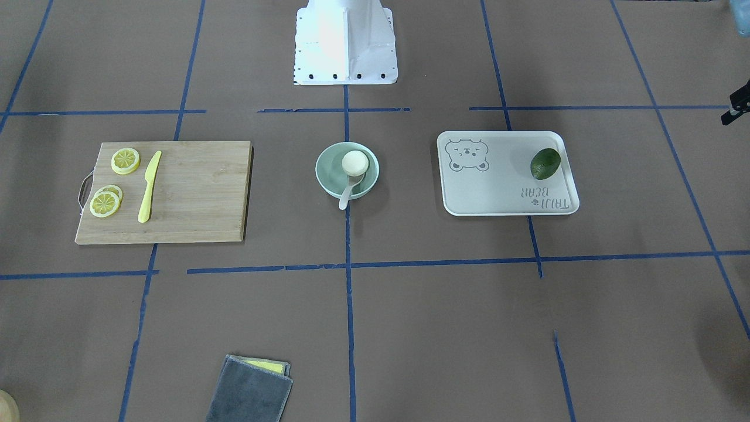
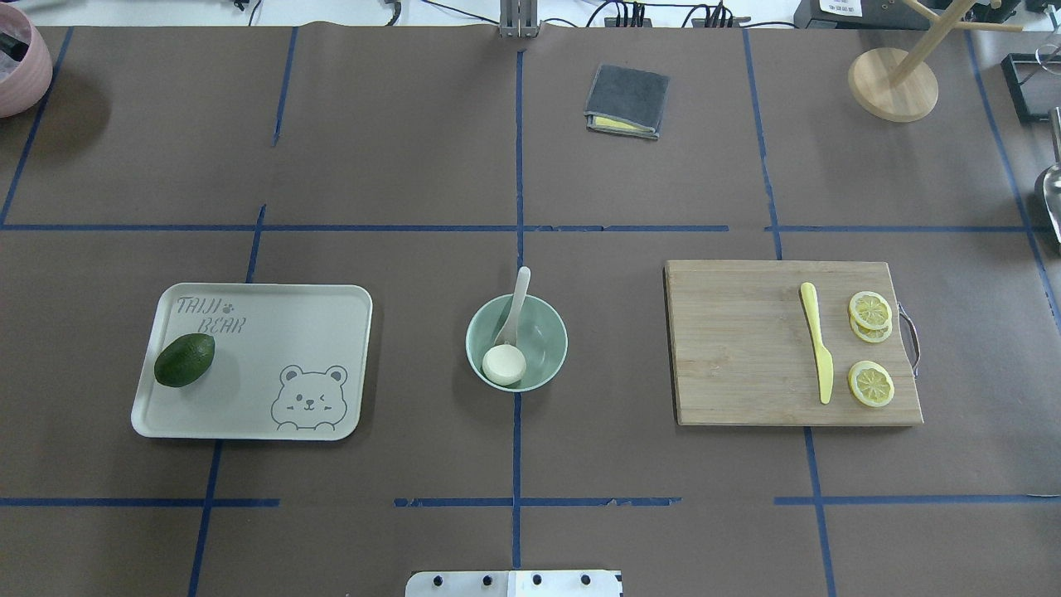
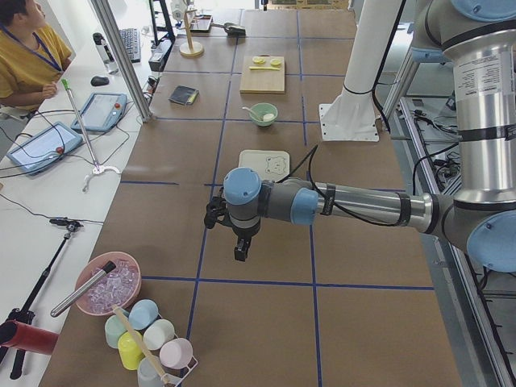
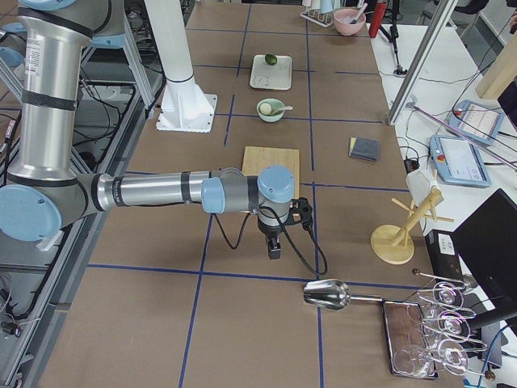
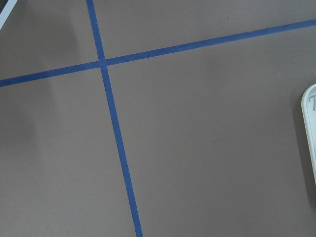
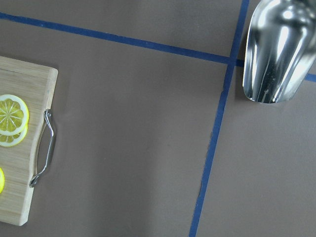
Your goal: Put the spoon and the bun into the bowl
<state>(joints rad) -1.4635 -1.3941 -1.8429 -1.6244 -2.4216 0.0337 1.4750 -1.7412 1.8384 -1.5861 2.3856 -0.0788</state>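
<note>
A robotics lab: blue-taped table [image 2: 414,166], teach pendants [image 3: 101,111], an operator [image 3: 28,56] alongside.

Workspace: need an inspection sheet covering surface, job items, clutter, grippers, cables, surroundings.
Surface: brown table with a blue tape grid.
Job's things: bun and spoon lie in the bowl; the spoon handle pokes over the rim.
Clutter: avocado on tray; yellow knife and lemon slices on cutting board; folded cloth; metal scoop.
Grippers: left gripper and right gripper hang over bare table, apart from the bowl; open or shut, cannot tell.
Cables: cable loops beside the right gripper.
Surroundings: operator by a white bench; wooden stand.
</note>
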